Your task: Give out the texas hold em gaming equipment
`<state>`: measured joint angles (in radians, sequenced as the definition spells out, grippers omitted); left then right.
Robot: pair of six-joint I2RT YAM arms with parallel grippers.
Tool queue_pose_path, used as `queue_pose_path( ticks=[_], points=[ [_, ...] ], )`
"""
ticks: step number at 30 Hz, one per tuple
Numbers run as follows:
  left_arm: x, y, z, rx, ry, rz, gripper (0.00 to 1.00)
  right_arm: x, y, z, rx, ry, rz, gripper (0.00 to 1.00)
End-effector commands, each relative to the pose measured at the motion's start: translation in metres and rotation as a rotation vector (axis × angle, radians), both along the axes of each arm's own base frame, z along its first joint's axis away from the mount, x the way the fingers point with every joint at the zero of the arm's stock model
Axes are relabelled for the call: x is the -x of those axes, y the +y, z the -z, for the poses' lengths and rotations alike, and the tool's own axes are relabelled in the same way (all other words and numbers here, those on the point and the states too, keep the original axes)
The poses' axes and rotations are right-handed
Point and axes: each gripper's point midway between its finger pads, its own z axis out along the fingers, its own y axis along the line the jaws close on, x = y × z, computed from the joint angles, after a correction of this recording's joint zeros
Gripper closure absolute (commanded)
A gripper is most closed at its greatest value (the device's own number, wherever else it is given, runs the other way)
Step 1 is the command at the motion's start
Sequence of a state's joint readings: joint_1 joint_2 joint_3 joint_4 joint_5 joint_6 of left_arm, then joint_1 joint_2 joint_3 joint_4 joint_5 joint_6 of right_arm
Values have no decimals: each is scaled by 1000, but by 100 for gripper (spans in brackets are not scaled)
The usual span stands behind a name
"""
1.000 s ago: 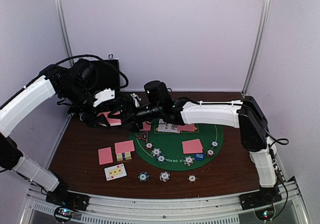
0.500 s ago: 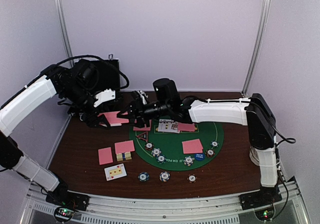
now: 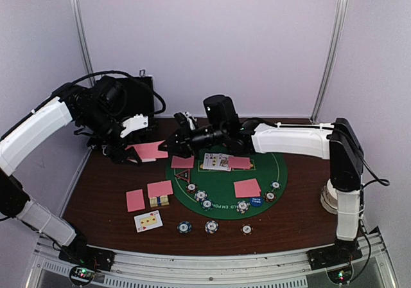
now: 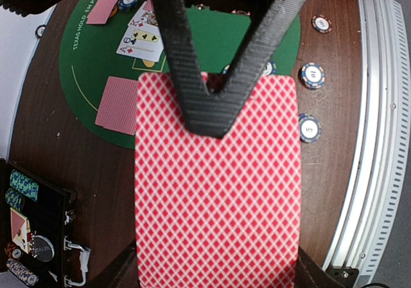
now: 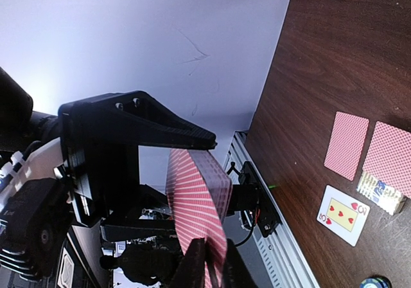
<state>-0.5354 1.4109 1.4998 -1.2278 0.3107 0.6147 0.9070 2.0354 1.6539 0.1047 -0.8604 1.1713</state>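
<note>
right arm is retreating rightward across the top view since a second ago, its elbow shifting outward while its fingers are drawing in from a wide spread; left arm and its load are staying put. at far left, the left gripper (image 3: 137, 152) is clamping the pink-backed deck (image 4: 218, 211) across its short width, one finger flanking each long side, and is holding it aloft above the brown table (image 3: 96, 191), just left of the green felt (image 3: 225, 182). the deck is lying back-up and close to level, its long axis running left to right in the top view, its free short end pointing at the right arm. meeting that end, the right gripper (image 4: 209, 117) is reaching in along the same long axis; its fingers are pressing together to a point on the uppermost card near the free end. whether a card is being nipped between them or only pressed from above, the views are not settling. judged from this, the coming move is turning on that alignment: a pull rightward along the long axis would be sliding a card off the deck and out over the felt, where face-up cards (image 3: 216, 162) are already lying, with striped chips (image 3: 212, 225) sitting along the near rim.
</note>
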Motion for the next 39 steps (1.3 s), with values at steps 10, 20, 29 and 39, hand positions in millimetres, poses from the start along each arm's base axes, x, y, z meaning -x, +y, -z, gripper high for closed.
queue_pose_path(
  ticks=[10,20,29,39],
  points=[
    [-9,-3,-19,43,-74,-6,100,-14,-48,-31,-12,-14,52,100],
    [-9,0,-16,28,-75,-8,100,-82,-145,18,167,-2,235,100],
    [-9,2,-12,13,-75,-10,100,-138,-226,118,436,54,380,100],
    [-9,7,-10,12,-70,-20,100,-157,-245,181,553,94,409,100]
  ],
)
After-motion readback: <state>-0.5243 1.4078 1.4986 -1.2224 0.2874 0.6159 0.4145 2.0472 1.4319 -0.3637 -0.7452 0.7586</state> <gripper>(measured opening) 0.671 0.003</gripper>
